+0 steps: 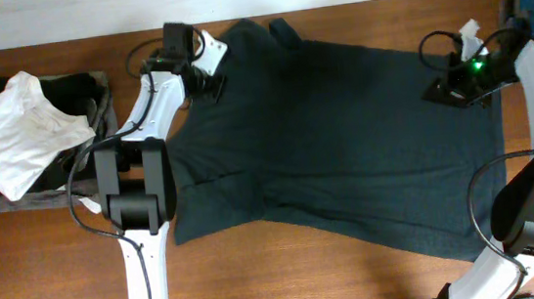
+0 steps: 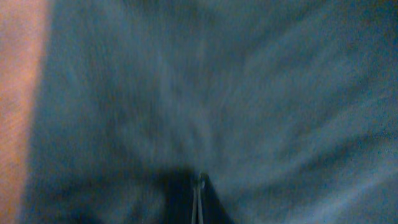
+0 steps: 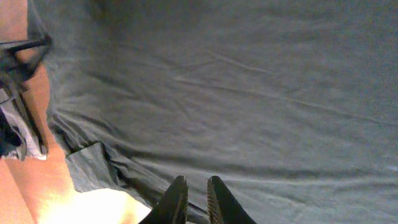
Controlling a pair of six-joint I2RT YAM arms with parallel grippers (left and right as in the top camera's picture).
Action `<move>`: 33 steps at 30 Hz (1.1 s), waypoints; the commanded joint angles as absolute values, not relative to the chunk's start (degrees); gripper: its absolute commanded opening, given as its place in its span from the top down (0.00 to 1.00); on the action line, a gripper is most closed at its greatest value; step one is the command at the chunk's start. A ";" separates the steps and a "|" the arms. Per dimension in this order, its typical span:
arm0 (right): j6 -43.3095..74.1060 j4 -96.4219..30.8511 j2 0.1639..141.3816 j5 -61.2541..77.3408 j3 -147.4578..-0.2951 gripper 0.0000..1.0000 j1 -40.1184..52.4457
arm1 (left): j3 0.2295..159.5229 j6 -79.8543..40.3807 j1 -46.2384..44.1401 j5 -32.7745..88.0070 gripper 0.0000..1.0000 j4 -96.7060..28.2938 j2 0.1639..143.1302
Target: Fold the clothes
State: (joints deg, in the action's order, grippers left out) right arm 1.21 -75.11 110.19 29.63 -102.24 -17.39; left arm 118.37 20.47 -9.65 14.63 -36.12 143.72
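A dark blue-grey T-shirt (image 1: pixel 346 152) lies spread across the wooden table, its lower left part doubled over. My left gripper (image 1: pixel 211 81) is at the shirt's upper left corner. In the blurred left wrist view its fingers (image 2: pixel 199 182) are pressed together, with the shirt cloth (image 2: pixel 249 93) filling the frame. My right gripper (image 1: pixel 448 93) is at the shirt's right edge. In the right wrist view its fingers (image 3: pixel 194 185) are almost together at the edge of the shirt (image 3: pixel 236 93), with a dark fold running up to them.
A pile of clothes, a white garment (image 1: pixel 15 134) on top of dark ones, sits at the table's left end. Bare wood (image 1: pixel 339 280) shows along the front. My left gripper's black fingers and part of the clothes pile show at the left of the right wrist view.
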 commanded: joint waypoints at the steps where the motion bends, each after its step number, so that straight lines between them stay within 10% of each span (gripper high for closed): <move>1: 0.40 -74.56 108.62 30.44 -103.31 0.84 -15.81 | 118.54 18.87 -7.07 7.16 1.00 -37.36 145.16; 8: 7.70 -65.67 110.21 11.97 -100.88 0.90 -15.75 | 118.58 17.26 1.61 3.18 1.00 -50.30 138.85; 14: 18.85 -52.71 121.71 3.38 -88.95 0.96 -15.73 | 118.58 15.84 -2.07 3.68 0.59 -55.77 116.77; 23: 15.53 -56.73 124.20 -0.82 -89.82 0.96 -29.21 | 118.58 15.64 -2.28 1.69 0.53 -77.80 99.53; 26: 8.32 -61.25 115.70 11.73 -91.59 0.91 -31.55 | 118.56 10.17 -2.02 -3.20 0.69 -87.88 97.95; 33: 9.45 -77.21 91.66 20.99 -91.37 0.57 -27.31 | 89.32 4.21 0.86 7.20 0.61 -83.57 95.44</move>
State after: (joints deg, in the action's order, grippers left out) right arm 9.34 -75.09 91.74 19.62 -91.70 -29.56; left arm 108.05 6.00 0.84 -0.56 -90.59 94.39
